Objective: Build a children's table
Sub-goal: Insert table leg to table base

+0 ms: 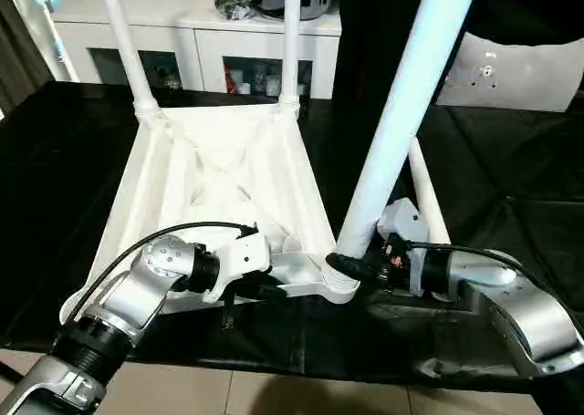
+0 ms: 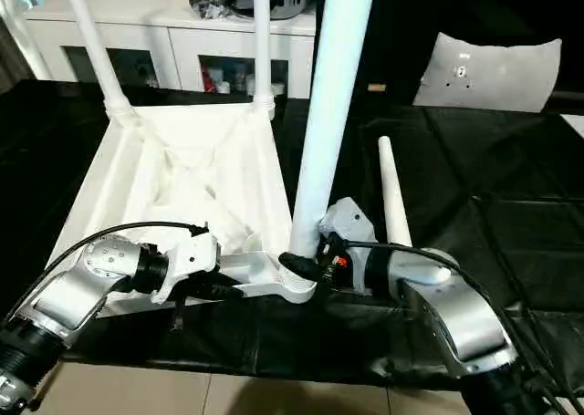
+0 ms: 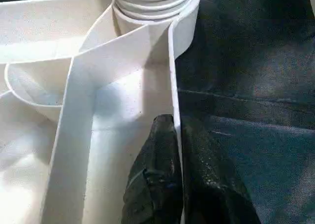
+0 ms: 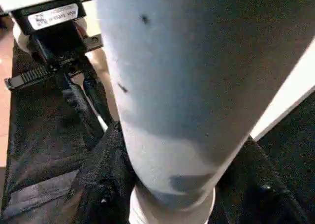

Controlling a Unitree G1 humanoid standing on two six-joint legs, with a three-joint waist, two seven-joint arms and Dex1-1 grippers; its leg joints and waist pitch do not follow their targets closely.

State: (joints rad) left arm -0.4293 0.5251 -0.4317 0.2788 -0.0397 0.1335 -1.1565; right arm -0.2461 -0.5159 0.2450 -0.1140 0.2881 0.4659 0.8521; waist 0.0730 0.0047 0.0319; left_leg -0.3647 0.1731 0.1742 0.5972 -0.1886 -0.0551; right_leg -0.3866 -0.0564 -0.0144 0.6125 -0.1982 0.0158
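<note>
Readable text: I find none I can make out.
White sticker [image 4: 53, 16]: on the black housing beside the leg [image 4: 197, 86]; I see printed lines, too small to read.

Black-draped bench [image 1: 511, 160] bearing the upturned white table top [image 1: 228, 187] and one loose leg [image 2: 393, 196].

The left gripper's [image 3: 177, 150] two black fingers are pinching the thin white plastic rim wall [image 3: 172, 76] of the ribbed table underside, near a round threaded corner socket [image 3: 155, 2], over black cloth [image 3: 246, 61].
</note>
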